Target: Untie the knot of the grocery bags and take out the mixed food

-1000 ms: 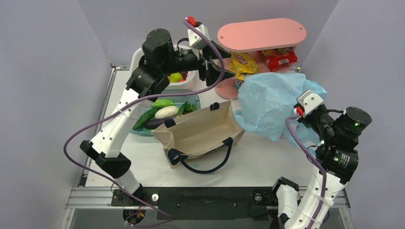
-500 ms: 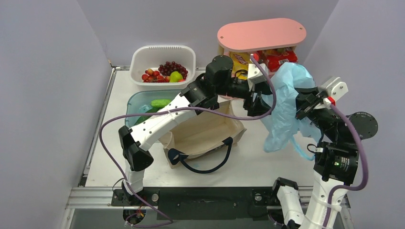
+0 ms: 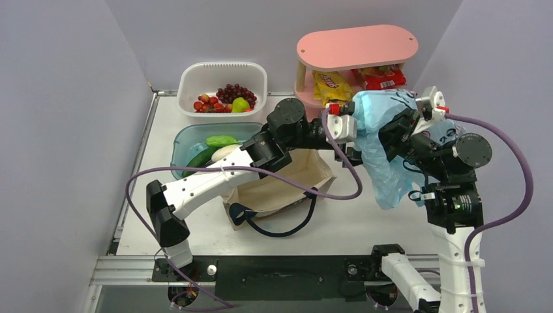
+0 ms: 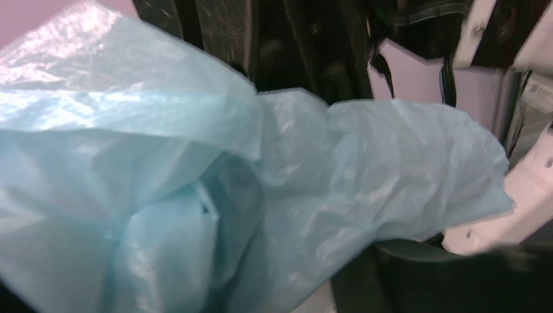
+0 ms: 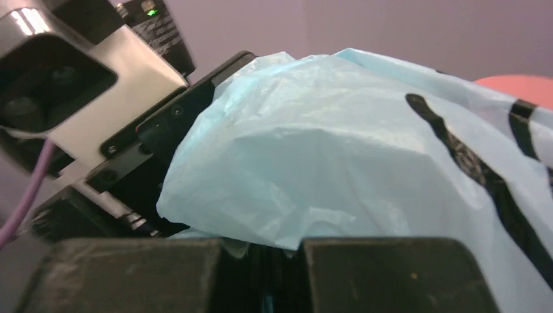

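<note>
Blue plastic bag hangs in the air, right of centre. Beige canvas tote lies open on the table to its left. Left gripper is against the bag's left side; its jaws are spread. Right gripper is pinched tight on the bag's upper folds.

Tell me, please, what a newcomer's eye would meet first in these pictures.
First, the light blue plastic bag hanging in the air on the right, pinched by the shut right gripper, with the left gripper close against it. Then the pink oval shelf at the back, snack packets under it, and the beige canvas tote open in the middle.
</note>
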Tool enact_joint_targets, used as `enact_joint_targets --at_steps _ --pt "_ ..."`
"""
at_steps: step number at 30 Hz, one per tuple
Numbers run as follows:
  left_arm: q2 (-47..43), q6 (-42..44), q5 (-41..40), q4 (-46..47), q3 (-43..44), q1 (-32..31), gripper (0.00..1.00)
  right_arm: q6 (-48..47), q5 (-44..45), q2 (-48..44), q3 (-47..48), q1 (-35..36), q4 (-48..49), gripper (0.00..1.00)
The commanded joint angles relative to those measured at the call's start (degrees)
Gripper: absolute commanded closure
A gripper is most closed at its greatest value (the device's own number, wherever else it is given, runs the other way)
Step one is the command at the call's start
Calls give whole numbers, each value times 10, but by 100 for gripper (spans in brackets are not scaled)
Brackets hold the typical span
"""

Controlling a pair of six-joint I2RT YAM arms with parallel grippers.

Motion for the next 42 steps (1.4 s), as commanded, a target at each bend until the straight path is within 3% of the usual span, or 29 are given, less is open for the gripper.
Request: enact_joint_targets --at_steps 1,5,10,13,19,23,29,33,37,42 --pt "-81 180 13 24 -30 -48 53 61 -25 38 -6 26 -15 100" --pt "-104 205 -23 -40 -49 -54 86 69 -35 41 2 28 -11 96" --pt "-168 203 -72 -71 -132 -31 99 46 -53 54 54 14 -71 83" --pt "-221 184 -86 -95 -179 -6 100 25 -82 68 96 -36 -128 67" --pt "-304 143 -78 -200 -227 61 100 48 -114 93 130 -128 -132 50" --pt "-368 156 -63 -283 -286 91 100 50 -92 104 123 -131 -131 44" --pt "-432 195 -118 -366 -395 132 100 47 -76 100 94 -130 -124 41" --pt "-407 282 -151 -431 -435 133 100 81 -77 98 73 -124 -82 37" --pt "-321 346 -176 -516 -405 134 100 90 -71 99 65 -119 -70 35" --pt "-240 386 -166 -549 -382 133 100 92 -68 93 56 -117 -72 32"
